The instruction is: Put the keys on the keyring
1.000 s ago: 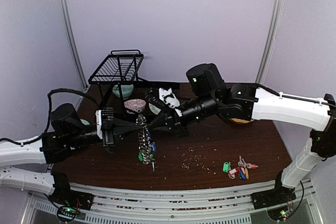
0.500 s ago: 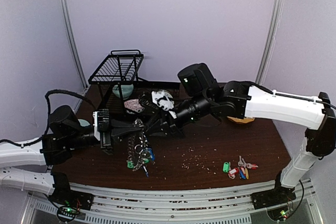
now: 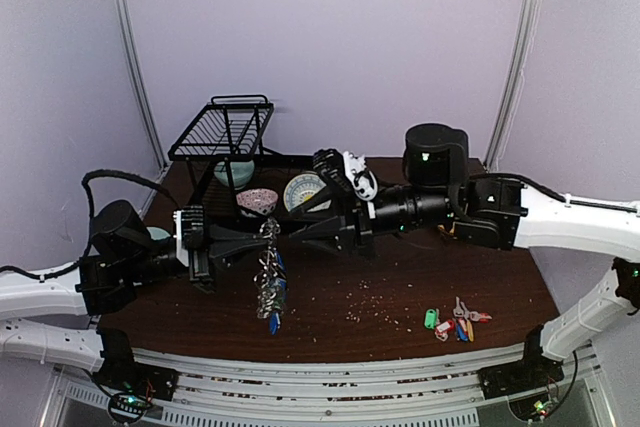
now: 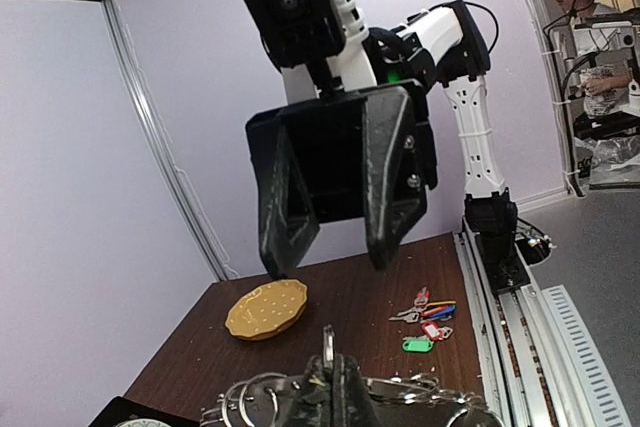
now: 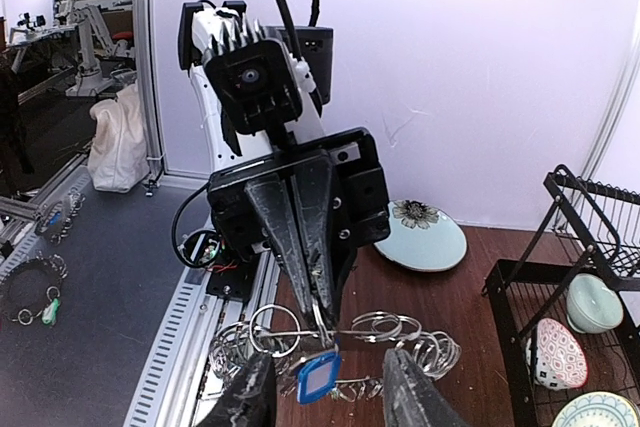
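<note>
My left gripper (image 3: 262, 232) is shut on the top edge of the keyring (image 3: 270, 272), which hangs from it above the table as a string of silver rings with blue and green tags. In the left wrist view the fingers (image 4: 338, 372) pinch one silver ring upright. My right gripper (image 3: 298, 231) stands open just right of the keyring, facing the left one and holding nothing. A blue tag (image 5: 320, 377) dangles between its fingertips in the right wrist view. Small silver keys (image 3: 459, 307) lie among coloured tags at the table's front right.
A black wire rack (image 3: 225, 127) stands at the back left, with bowls (image 3: 257, 200) and a patterned plate (image 3: 300, 190) beside it. A yellow dotted plate (image 4: 266, 309) lies behind the right arm. A pale flowered plate (image 5: 420, 237) sits near the left arm. Crumbs (image 3: 365, 299) dot the middle.
My right gripper has opened and drawn back to the right, off the keyring. The keyring has swung and now hangs straight down from the shut left gripper, which barely moved.
</note>
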Tool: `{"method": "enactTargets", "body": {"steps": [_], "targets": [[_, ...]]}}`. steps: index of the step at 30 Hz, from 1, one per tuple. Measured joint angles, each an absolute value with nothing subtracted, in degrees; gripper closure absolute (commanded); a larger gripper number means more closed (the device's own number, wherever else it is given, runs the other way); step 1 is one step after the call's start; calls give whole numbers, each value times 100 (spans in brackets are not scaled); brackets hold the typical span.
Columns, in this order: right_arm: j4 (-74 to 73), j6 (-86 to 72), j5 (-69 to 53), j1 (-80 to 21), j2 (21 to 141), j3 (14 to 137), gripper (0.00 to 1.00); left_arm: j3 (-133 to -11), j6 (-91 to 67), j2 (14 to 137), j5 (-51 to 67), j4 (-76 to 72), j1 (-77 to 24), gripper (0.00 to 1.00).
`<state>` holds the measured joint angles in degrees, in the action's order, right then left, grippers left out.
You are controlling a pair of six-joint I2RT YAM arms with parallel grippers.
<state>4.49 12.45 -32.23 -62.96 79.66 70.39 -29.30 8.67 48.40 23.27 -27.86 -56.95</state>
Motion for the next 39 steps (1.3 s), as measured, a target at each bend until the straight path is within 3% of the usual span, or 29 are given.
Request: {"method": "enactTargets", "body": {"steps": [4,11,19,26,28,30,39], "targets": [[873,1007,-3245,-6366,8259,6938,64,-2930,867,4825,2320,-2788,-5695,100],[1120,819,-3264,-6364,8523,6938,84,-2930,867,4821,2318,-2792,-5695,100],[1223,751,-3391,-6364,8600,6938,99,-2930,869,4818,2298,-2801,-5695,100],[1039,871,-3433,-6361,8650,7067,100,-2930,864,4814,2276,-2788,-5697,100],[779,1015,-3310,-6361,8646,7188,100,-2932,864,4823,2215,-2773,-5699,74],[252,1236,-3076,-6377,8641,7411,100,-2952,888,4847,2132,-2711,-5701,66],[-3177,2469,-882,-6757,8838,9306,100,-3771,1131,5365,1975,-1723,-5699,69]]}}
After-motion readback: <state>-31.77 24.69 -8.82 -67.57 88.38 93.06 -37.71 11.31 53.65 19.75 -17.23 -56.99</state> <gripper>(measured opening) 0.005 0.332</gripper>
